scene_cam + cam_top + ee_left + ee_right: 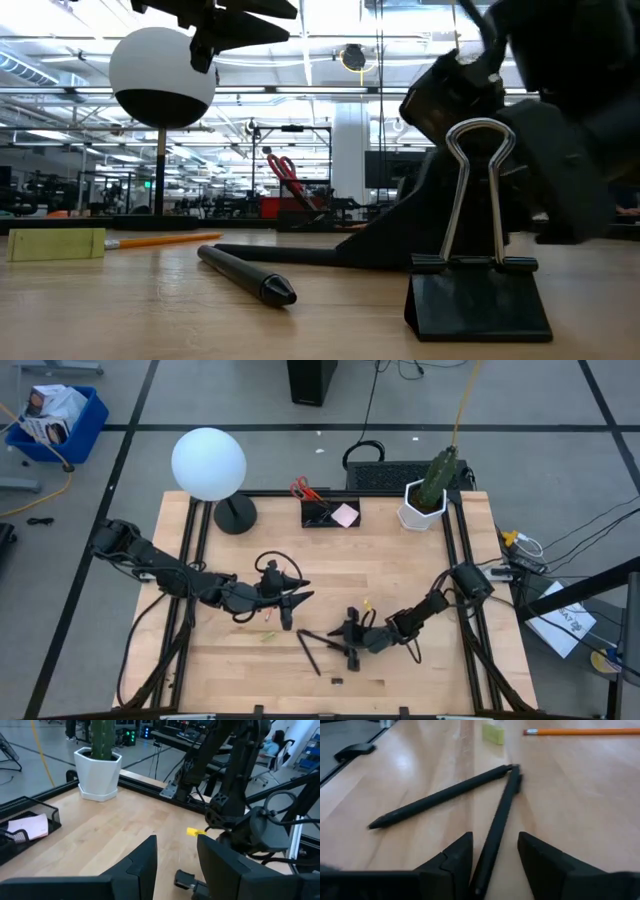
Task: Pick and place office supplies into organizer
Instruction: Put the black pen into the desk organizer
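Between the right gripper's (492,857) parted fingers, one black pen (496,832).

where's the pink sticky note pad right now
In the high view the pink sticky-note pad sits in the right end of the black organizer at the table's far edge, between the lamp base and the white plant pot.

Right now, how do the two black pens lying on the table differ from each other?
In the right wrist view, one pen lies free on the wood, while the other pen runs in between the right gripper's open fingers. The first lies slantwise across the view; the second points nearly straight away from the gripper. Both are thin, black, flat on the table, and their far ends meet.
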Available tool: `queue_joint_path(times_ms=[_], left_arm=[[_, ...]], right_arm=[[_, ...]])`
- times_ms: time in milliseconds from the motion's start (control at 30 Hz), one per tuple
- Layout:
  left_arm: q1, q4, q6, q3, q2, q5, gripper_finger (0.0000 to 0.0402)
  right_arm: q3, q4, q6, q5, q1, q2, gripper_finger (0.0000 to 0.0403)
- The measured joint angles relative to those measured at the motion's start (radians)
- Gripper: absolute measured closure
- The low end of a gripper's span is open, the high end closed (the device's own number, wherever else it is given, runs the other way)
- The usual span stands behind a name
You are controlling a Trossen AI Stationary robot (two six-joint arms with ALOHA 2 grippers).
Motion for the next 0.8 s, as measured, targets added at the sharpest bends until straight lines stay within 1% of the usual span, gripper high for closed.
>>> queue_joint_path(times_ms=[100,233,433,533,700,733,800], left_arm=[[0.000,0.011,0.012,0.000,0.000,0.000,0.0254],[0.000,0.017,0.016,0.000,0.000,0.001,0.0254],[0.000,0.024,0.018,0.000,0.000,0.002,0.0254],[0.000,0.024,0.018,0.000,0.000,0.002,0.0254],[0.000,0.024,0.018,0.000,0.000,0.002,0.0254],[0.000,0.024,0.020,0.000,0.000,0.002,0.0254],[0.000,0.024,0.027,0.000,0.000,0.002,0.0254]], right_arm=[[-0.042,0.000,0.018,0.018,-0.014,0.001,0.0260],[-0.091,0.046,0.023,0.027,-0.031,0.001,0.0276],[-0.134,0.093,-0.005,0.034,-0.034,0.001,0.0299],[-0.138,0.082,-0.006,0.036,-0.035,0.001,0.0320],[-0.139,0.062,-0.027,0.029,-0.036,0.001,0.0370],[-0.140,0.063,-0.038,0.022,-0.037,0.001,0.0377],[-0.140,0.063,-0.044,0.020,-0.037,0.001,0.0378]])
